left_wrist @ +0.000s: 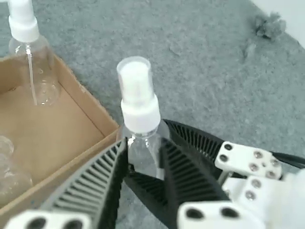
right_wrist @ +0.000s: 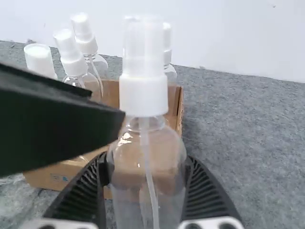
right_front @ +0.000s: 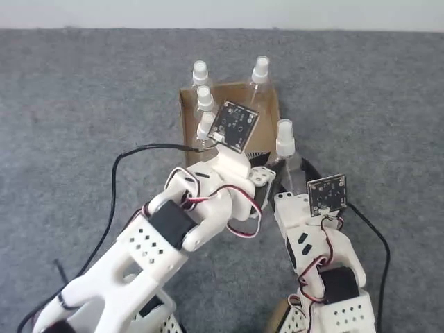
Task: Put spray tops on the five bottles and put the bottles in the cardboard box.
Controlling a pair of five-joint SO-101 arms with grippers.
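The fifth bottle (right_wrist: 144,143) already wears its spray top and is held up off the desk (right_front: 83,104) just outside the cardboard box (right_front: 184,114). My right end effector (right_wrist: 145,164) is clenched on its body. The left end effector (left_wrist: 143,148) is opening to release it. Four other capped bottles (right_front: 205,100) look to be inside the box. By my reading all tops are on, and only this last bottle is left to box.
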